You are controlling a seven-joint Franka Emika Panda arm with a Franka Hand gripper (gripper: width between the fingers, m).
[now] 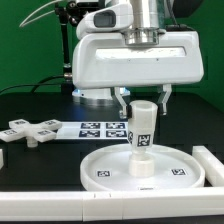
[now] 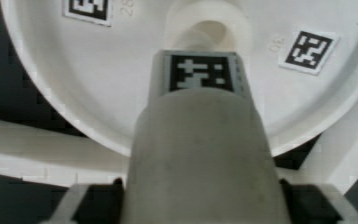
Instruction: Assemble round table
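Jaws straddle the post [image 1: 142, 135] on the disc [image 1: 110, 160], gripping it; any sideways nudge could tip it.

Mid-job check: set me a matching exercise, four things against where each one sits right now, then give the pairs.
Things:
1. post
2. cross-shaped piece
3. marker board
4. round disc

Places:
A. standing on its short stem on the table at the exterior view's left
B. flat on the table behind the disc
C. upright at the disc's middle, between the fingers of the pincer
D. on the table, under the post

Pairs: 1-C, 2-A, 3-B, 4-D
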